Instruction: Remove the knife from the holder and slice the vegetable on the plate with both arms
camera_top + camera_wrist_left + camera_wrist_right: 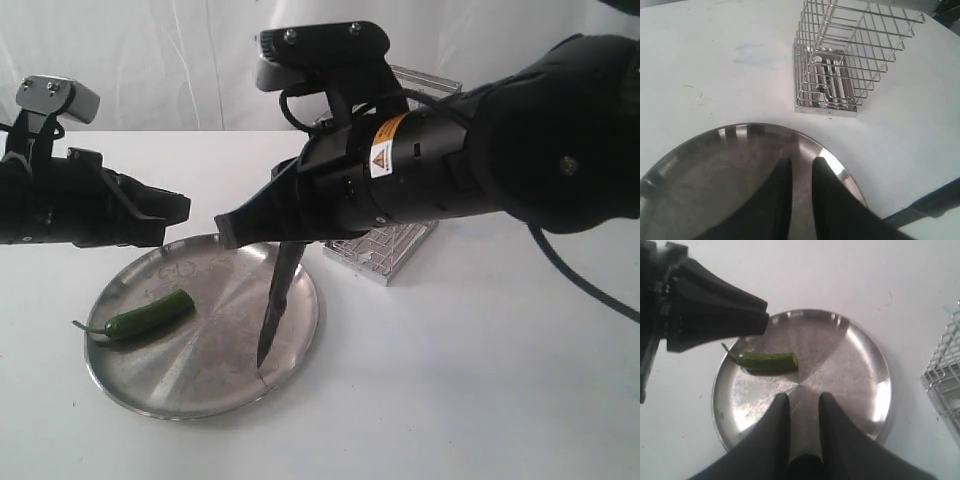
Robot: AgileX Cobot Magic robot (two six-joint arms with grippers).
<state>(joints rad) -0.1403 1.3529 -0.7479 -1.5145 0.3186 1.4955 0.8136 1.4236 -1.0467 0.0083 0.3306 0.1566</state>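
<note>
While the right gripper (235, 228) is pinching the black handle of the one knife (278, 300), the slim blade is hanging point-down over the right part of the single plate (200, 385). Whether the tip is touching the steel cannot be told.

**Count.** Two grippers, one knife, one chili pepper (150, 315), one plate and one wire holder (385, 252) are showing on the white tabletop (450, 400).

**Left gripper.** The left gripper (180, 208) is hovering over the plate's left rim. Its fingers (770, 205) are standing narrowly parted, with nothing between them.

**Views.**
- The exterior view is showing the blade. The right wrist view is giving just the dark butt of the handle, clamped between the two fingers.
- The left wrist view is showing the holder upright and nearly whole, just beside the plate. In the exterior view the right arm is covering most of it.
- The pepper is appearing in the exterior and right wrist views only.

**Pepper.** It is lying flat on the plate's left part, apart from the blade. It is dark green and glossy, with a thin curved stem pointing toward the rim.
</note>
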